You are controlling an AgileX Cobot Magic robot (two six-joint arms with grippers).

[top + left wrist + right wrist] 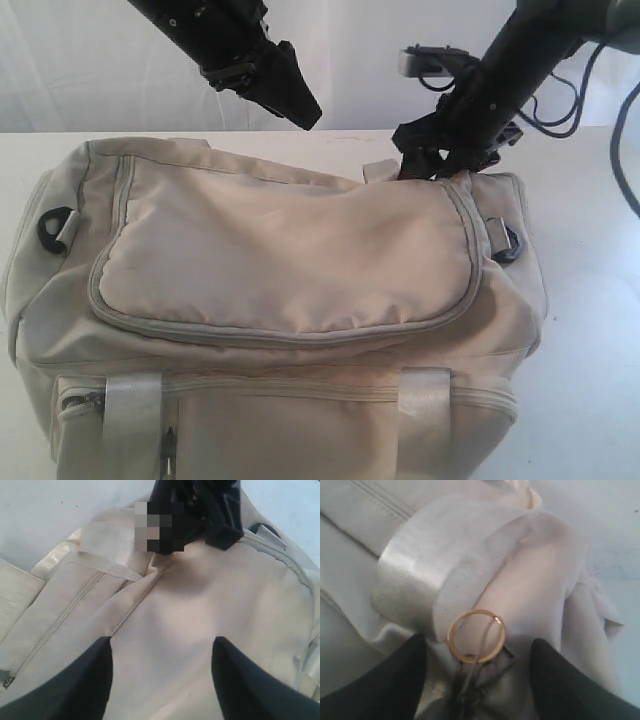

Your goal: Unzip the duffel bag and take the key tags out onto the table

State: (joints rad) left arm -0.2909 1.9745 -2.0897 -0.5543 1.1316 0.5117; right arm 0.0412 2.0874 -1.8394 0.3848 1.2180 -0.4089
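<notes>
Duffel bag (330, 360) sits zipped on desk (600, 330), key tags unseen; right hand (480, 641), spread wide, straddles gold zip ring (451, 636) at flap (290, 250) corner, likely to pull it; left hand (160, 647) hovers spread above flap.

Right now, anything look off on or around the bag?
Nothing spilled or damaged. The duffel bag lies with its flap shut. Only oddity: fabric bunched around the gold ring at its far right corner, between the open jaws of the right gripper.
</notes>
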